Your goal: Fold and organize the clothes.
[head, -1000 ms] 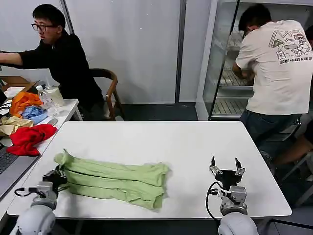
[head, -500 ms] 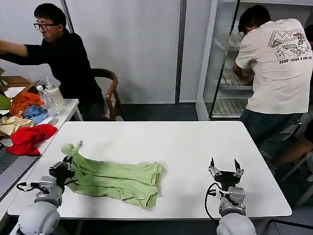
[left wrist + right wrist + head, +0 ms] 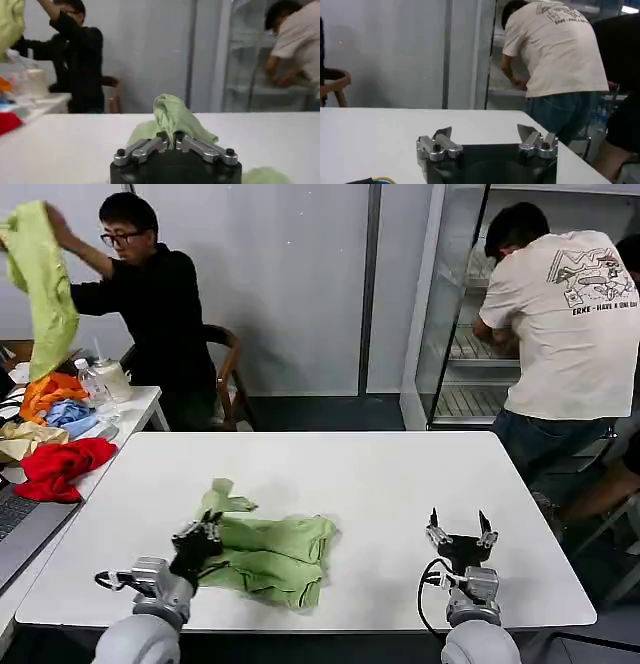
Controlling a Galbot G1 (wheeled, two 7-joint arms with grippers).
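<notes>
**One shirt half gathered, one arm doing the work**

One light green shirt (image 3: 268, 549) lies bunched on the white worktop (image 3: 400, 484), low and left of centre in the head view, its long folds crumpled toward the middle and one end standing up in a small peak. The left gripper (image 3: 200, 541) is at that raised end, lower left of the frame; in the left wrist view its fingers (image 3: 145, 148) are closed together on a tuft of the green cloth, which rises straight out from between them. The right gripper (image 3: 461, 536) sits low on the right of the head view, well apart from the shirt, fingers spread wide and holding nothing.

A second green shirt (image 3: 40, 284) hangs from a person's raised hand at the upper left, away from the worktop.

My guess is that the cloth is light, soft and limp: it will sag and wrinkle wherever it is unsupported, and slide easily on the smooth top. A pinch at a hem or shoulder corner should hold better than a grab at the loose middle.
</notes>
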